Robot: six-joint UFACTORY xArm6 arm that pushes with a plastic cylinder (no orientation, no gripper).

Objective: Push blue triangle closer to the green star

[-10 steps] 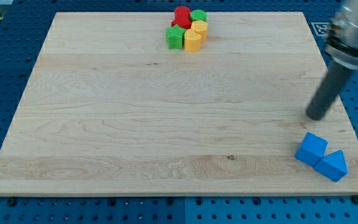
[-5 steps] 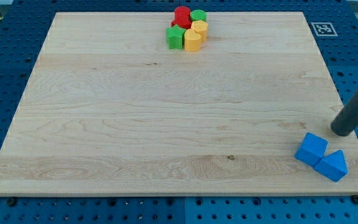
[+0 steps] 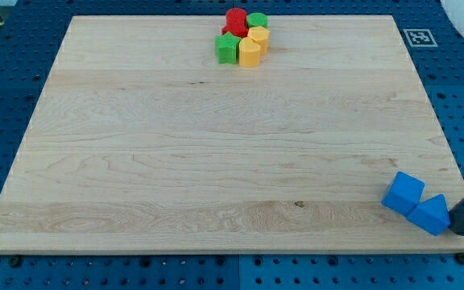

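Rig: bare rod, no jaws, so nothing to open or close; contact is by my tip only. Tip sits at the view's bottom-right corner, at the board edge, just beside or touching the view's-right face of the blue triangle. Can't tell for sure if contact is made.

Blue triangle: bottom right of board, touching a blue cube on its upper-left side. The two read as one clump.

Green star: far off at the view's top centre, at the lower-left of a tight cluster w/ a red block, a green block (shape unclear), a yellow block and a second yellow block. Well apart from triangle; nearly whole board between.

Handling (judgement): small, rigid, light block, prob. slides easily on smooth wood. No grip possible, push only. Wedge shape means an off-centre push will likely spin it rather than translate it. Best contact pt: mid of the lower-right face, push line aimed up-left toward star.

Risks: blue cube lies in that path, so it'll likely get shoved along or deflect the triangle. Tip near board edge, so little room to re-set behind the block. Expect several corrective strokes. Slow near the cluster to avoid scattering it.
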